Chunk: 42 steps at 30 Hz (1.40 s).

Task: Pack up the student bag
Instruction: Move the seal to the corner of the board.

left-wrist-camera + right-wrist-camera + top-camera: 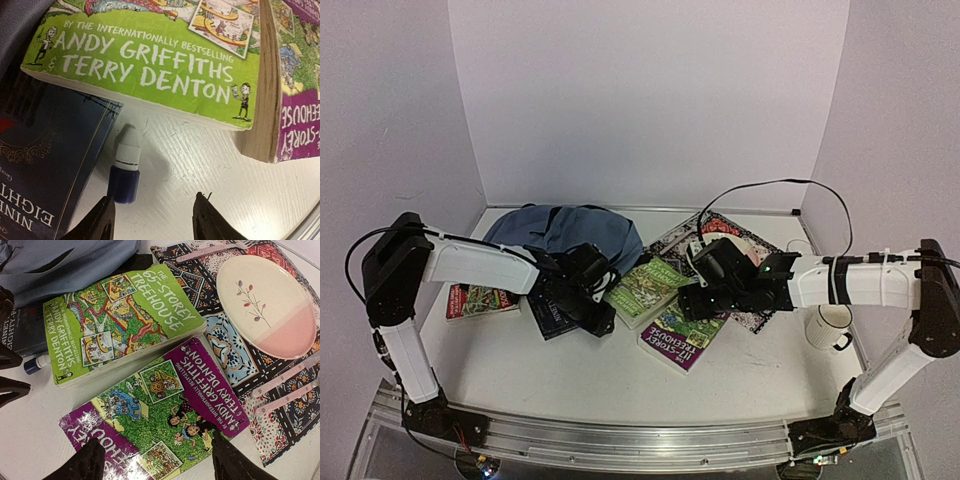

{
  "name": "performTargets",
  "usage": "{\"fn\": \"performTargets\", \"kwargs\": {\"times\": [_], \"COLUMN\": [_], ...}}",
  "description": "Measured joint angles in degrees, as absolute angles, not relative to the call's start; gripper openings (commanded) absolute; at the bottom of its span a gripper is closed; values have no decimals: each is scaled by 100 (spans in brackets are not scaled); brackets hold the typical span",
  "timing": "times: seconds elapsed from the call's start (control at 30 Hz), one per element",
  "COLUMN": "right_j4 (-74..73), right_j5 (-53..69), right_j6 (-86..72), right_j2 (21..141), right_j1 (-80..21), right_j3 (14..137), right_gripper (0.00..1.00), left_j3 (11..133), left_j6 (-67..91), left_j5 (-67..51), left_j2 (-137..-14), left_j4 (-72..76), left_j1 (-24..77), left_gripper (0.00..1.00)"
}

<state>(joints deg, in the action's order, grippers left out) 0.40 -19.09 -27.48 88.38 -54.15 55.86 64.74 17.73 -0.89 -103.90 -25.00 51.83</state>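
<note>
Student bag [570, 228] sits partly hidden behind left end effector [155, 212]; it and right end effector [160, 457] gape apart.

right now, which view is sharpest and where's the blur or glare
Left wrist: green book lettering sharp, small blue bottle slightly soft. Right wrist: crisp throughout, pale sheen on the purple book. Top external: even light, coarse, titles barely legible.
</note>
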Motion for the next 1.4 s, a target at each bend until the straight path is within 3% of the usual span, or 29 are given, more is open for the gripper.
{"fn": "performTargets", "kwargs": {"times": [0.33, 0.63, 0.73, 1.1, 1.4], "right_j4": [36, 31, 28, 17, 2], "right_j5": [-1905, -1887, -1885, -1881, -1868], "right_j6": [-2840, -2862, -2862, -2861, -2862], "right_j2": [8832, 8823, 8823, 8823, 8823], "right_j1": [-5415, -5415, -5415, -5415, -5415], "right_j3": [5584, 5583, 5583, 5583, 5583], "right_gripper": [73, 73, 73, 73, 73], "left_j3": [6809, 6932, 6936, 7160, 7223], "left_j6": [1609, 1845, 2180, 3153, 3192], "left_j5": [123, 92, -35, -70, 18], "left_j2": [-11000, -11089, -11070, -11111, -11306], "left_j4": [-2608, -2679, -2659, -2696, -2694], "left_j1": [5186, 5186, 5183, 5181, 5176], "left_gripper": [47, 58, 57, 42, 18]}}
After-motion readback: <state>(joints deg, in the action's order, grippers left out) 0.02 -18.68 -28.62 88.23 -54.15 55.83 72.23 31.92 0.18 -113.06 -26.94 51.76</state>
